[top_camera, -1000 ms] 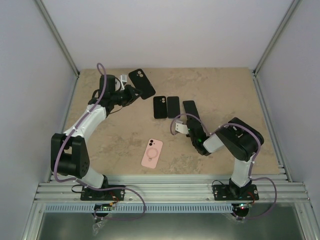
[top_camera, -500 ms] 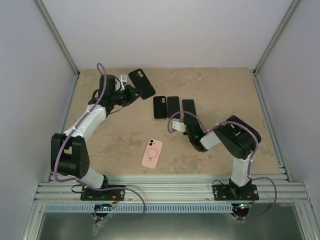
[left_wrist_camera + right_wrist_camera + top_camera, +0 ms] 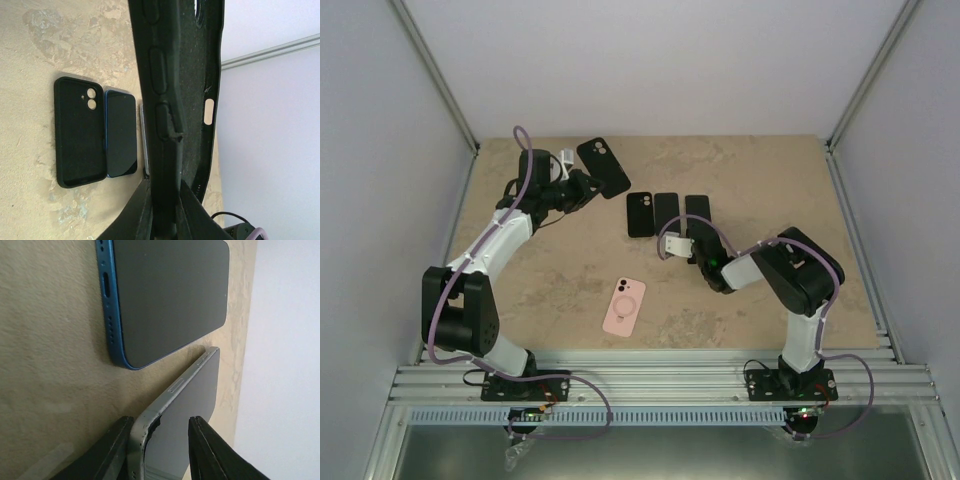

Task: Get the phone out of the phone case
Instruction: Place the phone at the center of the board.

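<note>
Once freed and still tilted just right of the blue phone (image 3: 165,295), seen as the silver phone (image 3: 197,385) with the right gripper (image 3: 160,427) astride its near end, pinching or slack not discernible. Well left of the blue phone, held aloft: the emptied black case (image 3: 603,166), clamped tight in the left gripper (image 3: 164,197). Judged as the set-down step, extraction apparently done; next calls for widening the right jaws and lifting straight clear without nudging the silver phone into the blue phone.
</note>
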You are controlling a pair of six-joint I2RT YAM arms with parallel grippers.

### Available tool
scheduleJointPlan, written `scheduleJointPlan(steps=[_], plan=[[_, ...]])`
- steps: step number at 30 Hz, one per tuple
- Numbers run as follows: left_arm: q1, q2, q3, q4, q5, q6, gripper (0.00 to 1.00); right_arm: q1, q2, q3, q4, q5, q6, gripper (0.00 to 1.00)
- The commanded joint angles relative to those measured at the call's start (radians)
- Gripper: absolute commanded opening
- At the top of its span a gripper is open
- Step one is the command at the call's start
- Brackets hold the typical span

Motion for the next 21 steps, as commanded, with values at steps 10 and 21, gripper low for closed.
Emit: scheduleJointPlan(steps=[10, 21], plan=[[0.007, -0.011, 0.024, 0.016, 0.000, 0.003, 0.00, -0.040, -0.036, 0.090, -0.230, -0.162, -0.008, 0.51], [0.007, -0.004, 0.027, -0.005, 0.017, 0.047, 0.00, -0.091, -0.124, 0.182, -0.520, -0.330, 0.052, 0.80]])
